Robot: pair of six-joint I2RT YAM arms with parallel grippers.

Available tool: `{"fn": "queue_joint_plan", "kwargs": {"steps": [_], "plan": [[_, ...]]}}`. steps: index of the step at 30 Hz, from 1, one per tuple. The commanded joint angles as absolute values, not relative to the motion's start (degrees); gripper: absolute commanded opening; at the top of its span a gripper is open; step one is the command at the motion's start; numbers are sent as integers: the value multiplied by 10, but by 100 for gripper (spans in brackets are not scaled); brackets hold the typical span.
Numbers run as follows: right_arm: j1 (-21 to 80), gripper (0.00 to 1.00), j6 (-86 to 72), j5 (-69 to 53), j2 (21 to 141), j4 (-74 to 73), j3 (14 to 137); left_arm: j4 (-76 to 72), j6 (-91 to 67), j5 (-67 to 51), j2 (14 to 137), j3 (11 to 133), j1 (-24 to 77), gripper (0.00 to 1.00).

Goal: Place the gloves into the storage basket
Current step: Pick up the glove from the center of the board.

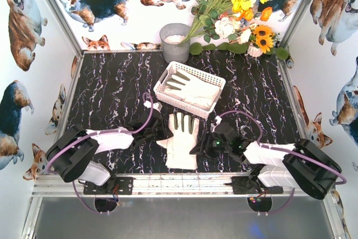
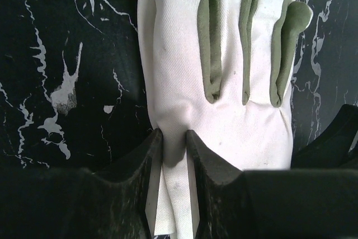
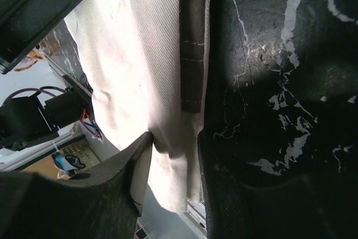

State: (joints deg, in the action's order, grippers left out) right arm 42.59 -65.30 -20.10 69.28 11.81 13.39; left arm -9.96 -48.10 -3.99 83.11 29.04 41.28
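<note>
One glove (image 1: 182, 138) is lying flat on the black marble table (image 1: 112, 88), near the storage basket (image 1: 163, 86), which is holding other gloves (image 1: 194, 89). A grey bucket (image 1: 175, 43) and flowers (image 1: 235, 4) are standing behind. The left gripper (image 2: 173, 138) is pinching the glove's left side; the right gripper (image 3: 174, 141) is closing on its right side.

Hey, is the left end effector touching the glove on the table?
Touching: the left wrist view shows the left end effector pinching the glove fabric between both fingers.

A glove (image 1: 182, 138) (fingers toward the basket (image 1: 180, 104)) lies between left claw (image 1: 158, 133) and right claw (image 1: 205, 143).
</note>
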Motion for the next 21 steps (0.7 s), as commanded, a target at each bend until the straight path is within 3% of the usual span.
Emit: {"fn": "queue_joint_plan", "kwargs": {"steps": [1,5,8,18,21], "plan": [[425,37,-657,-191,713,141,126,-56,-489,-36,834,264,425,18],[425,18,-663,-191,701,140,127,-52,-485,-28,821,257,426,19],[425,2,-664,-195,680,107,140,-46,-458,-24,801,263,431,26],[422,0,-692,-180,573,-92,216,113,-291,154,676,352,551,81],[412,0,-699,-191,560,-152,238,103,-257,188,643,341,606,87]]}}
